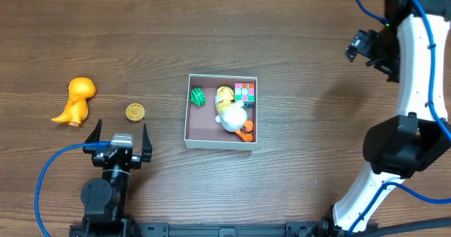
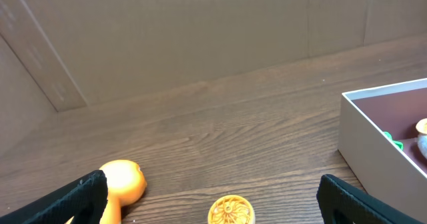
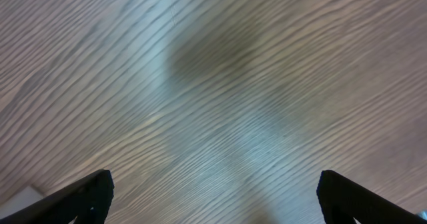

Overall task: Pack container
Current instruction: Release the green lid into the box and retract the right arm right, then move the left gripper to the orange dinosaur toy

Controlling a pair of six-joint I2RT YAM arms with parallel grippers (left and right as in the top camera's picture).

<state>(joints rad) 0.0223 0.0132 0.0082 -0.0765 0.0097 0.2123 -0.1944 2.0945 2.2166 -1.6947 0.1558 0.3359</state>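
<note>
The brown wood-grain table (image 1: 296, 25) carries everything. At its middle sits the square shallow container with thin white walls and a dull pink-brown floor (image 1: 187, 117), already holding a white and yellow duck-like toy (image 1: 230, 113), a multicoloured puzzle cube (image 1: 244, 93) and a small green toy (image 1: 197, 96), all crowded toward its far and right sides.

The right gripper (image 1: 361, 46) hangs well apart from the box, jaws spread wide over bare wood and holding nothing. The left gripper (image 1: 120, 131) is likewise released and empty.

An orange plastic dinosaur figure (image 1: 75, 99) lies off to the left. A small round gold disc with a moulded pattern (image 1: 135, 111) sits just ahead of the left jaws, slightly toward the box.

The disc looks like the natural next pick. It lies flat and low, so the fingers should straddle it squarely, drop almost to the wood, then pinch the rim. Lift clear of the thin wall and set it in the bare near-left corner.
</note>
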